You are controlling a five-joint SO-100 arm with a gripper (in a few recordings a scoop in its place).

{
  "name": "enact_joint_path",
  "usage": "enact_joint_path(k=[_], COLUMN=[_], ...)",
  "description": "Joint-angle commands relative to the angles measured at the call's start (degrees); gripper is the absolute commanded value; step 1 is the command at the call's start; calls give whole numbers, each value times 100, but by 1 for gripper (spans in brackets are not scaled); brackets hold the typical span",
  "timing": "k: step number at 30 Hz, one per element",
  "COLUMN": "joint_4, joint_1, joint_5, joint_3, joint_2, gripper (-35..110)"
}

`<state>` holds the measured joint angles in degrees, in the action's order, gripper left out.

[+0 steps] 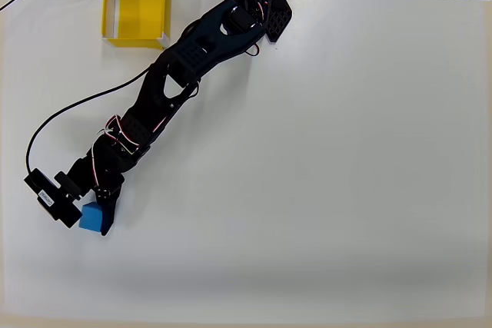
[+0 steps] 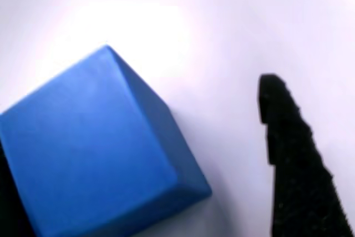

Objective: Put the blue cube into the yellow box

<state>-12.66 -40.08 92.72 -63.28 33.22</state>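
The blue cube [image 1: 92,219] lies on the white table at the lower left of the overhead view. My black gripper [image 1: 94,220] is down over it, open, with the cube between its fingers. In the wrist view the cube [image 2: 94,154] sits to the left, turned at an angle. It lies against the dark finger at the left edge, and a strip of bare table separates it from the right finger [image 2: 294,159]. The yellow box [image 1: 138,13] stands open-topped and empty at the table's far left corner, well away from the cube.
My arm [image 1: 184,67] stretches diagonally from its base [image 1: 261,5] at the back edge down to the cube. A black cable [image 1: 69,109] loops over the table left of the arm. The white table [image 1: 346,174] spreads wide to the right.
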Motion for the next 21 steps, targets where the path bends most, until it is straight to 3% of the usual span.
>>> enact_joint_path(k=[1, 21], joint_4=[-79, 193], joint_1=[-97, -97], joint_5=[141, 220], joint_3=[659, 765], joint_2=[404, 264], gripper=[43, 30])
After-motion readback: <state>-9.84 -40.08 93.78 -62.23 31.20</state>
